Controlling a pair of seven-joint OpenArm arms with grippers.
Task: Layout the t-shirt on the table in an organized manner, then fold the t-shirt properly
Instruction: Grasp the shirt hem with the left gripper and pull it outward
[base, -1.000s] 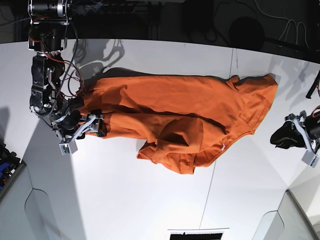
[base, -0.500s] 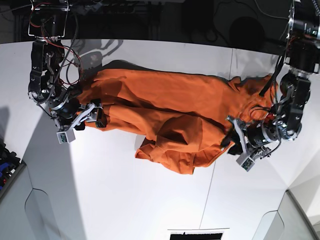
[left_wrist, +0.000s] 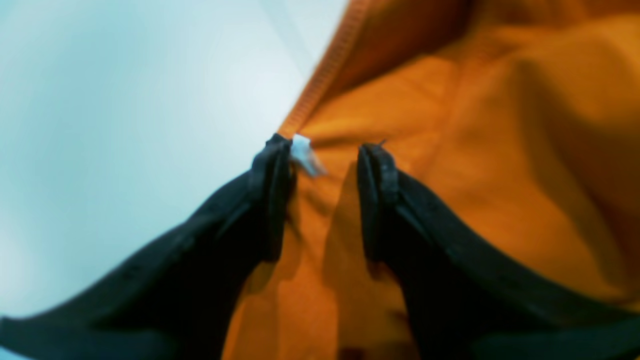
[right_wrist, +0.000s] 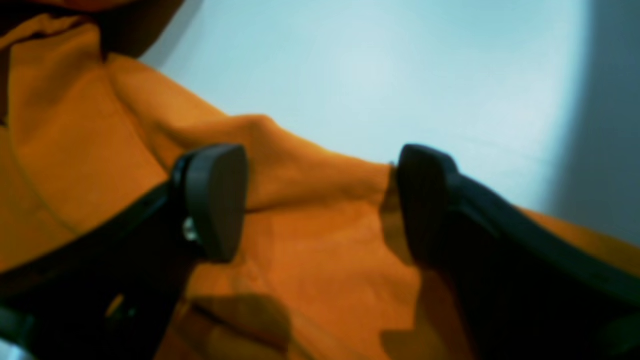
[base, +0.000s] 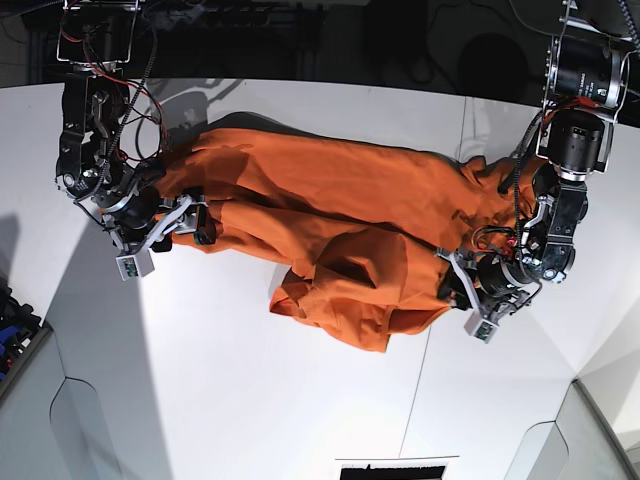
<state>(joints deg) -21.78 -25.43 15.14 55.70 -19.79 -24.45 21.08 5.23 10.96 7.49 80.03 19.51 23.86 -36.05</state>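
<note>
Jaws of both grippers, left (left_wrist: 324, 150) and right (right_wrist: 325, 155), stand open at the orange t-shirt (base: 350, 200); lettering unreadable.

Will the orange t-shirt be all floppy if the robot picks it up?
Probably very floppy: the t-shirt already lies in soft folds and bends. It looks thin, so it's likely light. Lifted by one edge, the rest would probably droop, since nothing stiff shows in it.

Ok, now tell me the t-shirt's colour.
The t-shirt is plain orange, shown best in the base view.
</note>
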